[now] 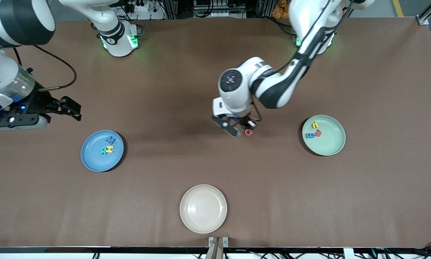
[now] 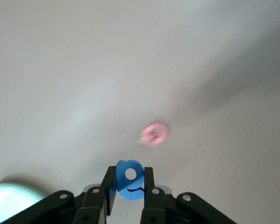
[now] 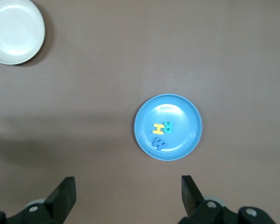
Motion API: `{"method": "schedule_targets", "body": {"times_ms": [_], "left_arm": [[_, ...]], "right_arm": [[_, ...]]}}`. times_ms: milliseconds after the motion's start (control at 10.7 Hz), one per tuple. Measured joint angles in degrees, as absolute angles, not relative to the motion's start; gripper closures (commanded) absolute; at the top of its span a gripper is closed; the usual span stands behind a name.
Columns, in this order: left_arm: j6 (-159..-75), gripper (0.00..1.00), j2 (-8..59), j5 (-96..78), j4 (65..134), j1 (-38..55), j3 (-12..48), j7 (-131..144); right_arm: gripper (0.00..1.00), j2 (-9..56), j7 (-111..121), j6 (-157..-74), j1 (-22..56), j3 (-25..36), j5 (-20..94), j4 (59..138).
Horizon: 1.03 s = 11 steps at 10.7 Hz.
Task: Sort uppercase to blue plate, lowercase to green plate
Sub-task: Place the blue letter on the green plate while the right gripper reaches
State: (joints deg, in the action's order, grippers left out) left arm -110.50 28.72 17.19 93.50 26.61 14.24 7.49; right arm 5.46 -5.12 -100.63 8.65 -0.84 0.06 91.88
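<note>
mid-sort: left claw [image 2: 129, 186] clamped on the blue a [image 2: 130, 180] above mid-desk, just beside the red q [image 1: 248, 132], next due toward 3 o'clock to the green plate [image 1: 332, 144]; right claw [image 3: 129, 196] waiting agape over the blue plate [image 3: 186, 116].

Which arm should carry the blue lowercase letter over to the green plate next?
Left. The left gripper is already shut on the blue a, over the table beside the red q; the right gripper hangs open above the blue plate.
</note>
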Motion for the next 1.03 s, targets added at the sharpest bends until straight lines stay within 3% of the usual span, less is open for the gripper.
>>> {"method": "schedule_targets", "body": {"times_ms": [187,375,562,749,1031], "left_arm": [[-106.6,1.00,23.6,14.7,98.3,17.6,16.4,3.6],[-108.1,1.00,19.9,13.6,105.5,9.9,17.3,-1.0],[-116.4,1.00,17.6,13.7,113.5,4.5,17.4,-6.4],[-126.1,1.00,16.9,15.0,120.9,-0.1,17.3,-11.1],[-133.7,1.00,16.9,19.6,126.5,-4.9,17.4,-11.9]], "right_arm": [[0.00,7.3,-10.8,-103.8,13.2,-0.9,0.2,92.5],[0.00,10.8,-17.6,-106.8,19.4,-0.9,0.1,92.5],[0.00,16.9,-25.2,-109.1,27.0,-0.9,-0.2,90.7],[0.00,25.9,-29.1,-110.0,33.6,-0.8,-0.4,84.0],[0.00,37.2,-31.6,-117.1,39.8,-0.5,-0.5,76.6]]}}
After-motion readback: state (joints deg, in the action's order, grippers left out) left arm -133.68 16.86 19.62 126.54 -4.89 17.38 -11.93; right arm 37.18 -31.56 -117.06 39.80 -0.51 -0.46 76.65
